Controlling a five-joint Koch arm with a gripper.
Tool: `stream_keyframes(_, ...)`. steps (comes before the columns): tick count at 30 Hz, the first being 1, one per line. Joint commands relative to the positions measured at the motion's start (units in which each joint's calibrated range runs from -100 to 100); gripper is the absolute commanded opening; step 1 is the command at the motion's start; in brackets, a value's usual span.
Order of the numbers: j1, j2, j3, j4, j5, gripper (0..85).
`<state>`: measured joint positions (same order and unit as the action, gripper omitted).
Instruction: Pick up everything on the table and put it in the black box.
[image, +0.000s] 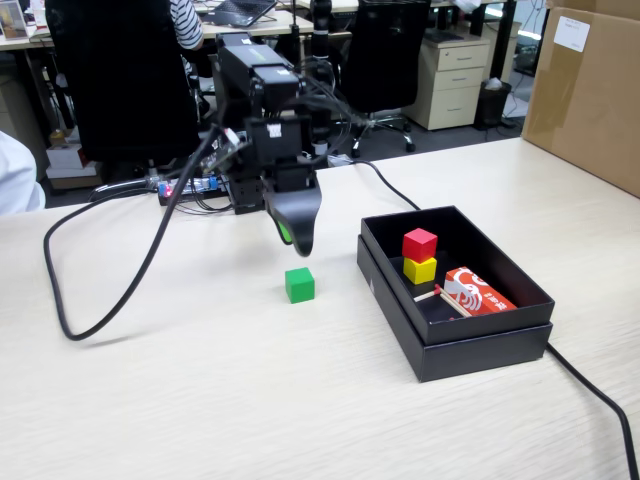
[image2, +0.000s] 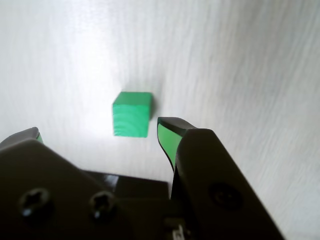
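Note:
A green cube (image: 299, 285) (image2: 131, 114) lies on the beige table (image: 200, 400), to the left of the black box (image: 480, 345) in the fixed view. Inside the box a red cube (image: 420, 244) sits on top of a yellow cube (image: 420, 270). My gripper (image: 297, 240) (image2: 100, 131) hangs just above and behind the green cube. Its jaws stand wide open with green pads, and nothing is between them. In the wrist view the cube lies on the table ahead of the jaws, nearer the right finger (image2: 170, 137).
A red-and-white packet (image: 478, 292) and a thin stick (image: 452, 302) lie in the box. A black cable (image: 130, 275) loops across the table at the left; another (image: 600, 400) runs past the box at the right. A brown cardboard box (image: 590, 90) stands at the far right.

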<state>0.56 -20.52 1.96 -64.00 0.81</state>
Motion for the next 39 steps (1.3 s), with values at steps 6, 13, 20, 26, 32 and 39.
stream_keyframes(6, 0.88, -0.08, -3.96, -0.32, 0.1, 47.7)
stream_keyframes(13, 0.93, 5.43, -2.33, 1.06, 0.29, 47.9)
stream_keyframes(20, 0.83, 10.59, -0.33, 1.49, 0.29, 47.9)
stream_keyframes(26, 0.88, 13.0, -0.15, 2.35, 0.29, 47.7)
stream_keyframes(32, 0.93, 15.64, -0.15, 2.7, 0.29, 43.0)
stream_keyframes(39, 0.73, 16.56, 1.57, 3.74, 1.12, 4.5)
